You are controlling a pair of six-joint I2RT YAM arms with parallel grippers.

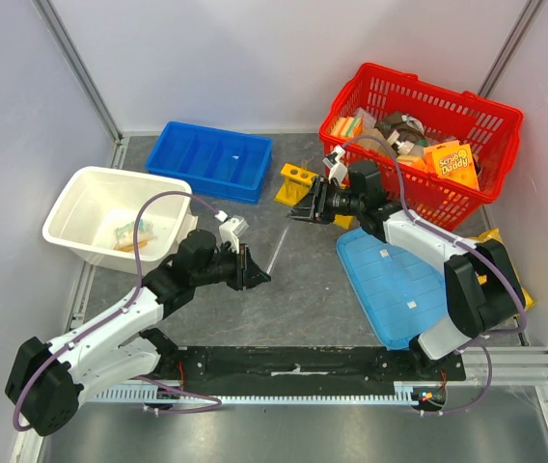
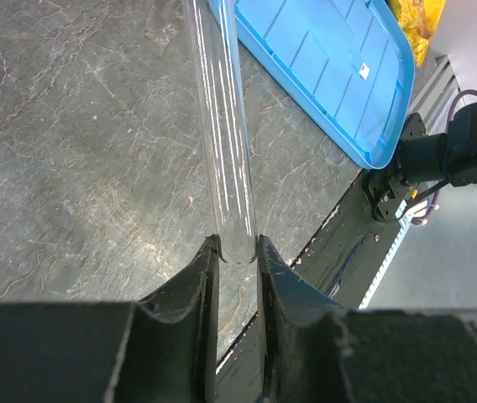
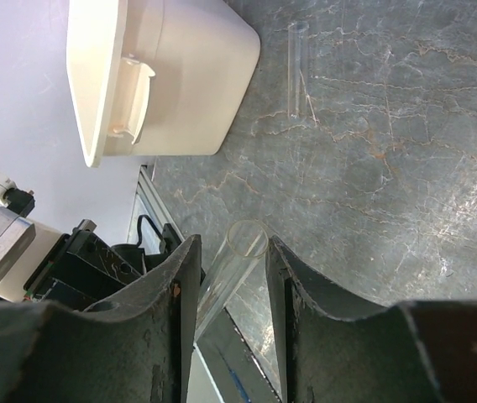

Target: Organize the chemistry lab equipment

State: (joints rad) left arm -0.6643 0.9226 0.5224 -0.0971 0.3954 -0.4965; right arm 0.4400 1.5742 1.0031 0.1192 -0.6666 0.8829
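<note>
My left gripper [image 2: 236,249] [image 1: 255,268] is shut on the rounded bottom end of a thin clear tube [image 2: 222,126] [image 1: 277,246], which reaches out low over the grey table. In the right wrist view the same clear tube [image 3: 237,264] sits aslant between the fingers of my right gripper [image 3: 232,245], open mouth inward. Its rim touches one finger and its body the other, off the table. That gripper [image 1: 303,214] hangs just in front of the yellow test-tube rack [image 1: 295,181]. A small bag [image 1: 125,234] lies in the white bin [image 1: 71,207].
A blue divided tray [image 1: 211,160] stands at the back, a red basket [image 1: 467,116] of sponge packs at the back right. A light-blue lid [image 1: 390,285] [image 2: 331,67] lies on the right with a yellow bag [image 1: 506,241] beyond it. A clear tube [image 3: 298,67] shows over the table.
</note>
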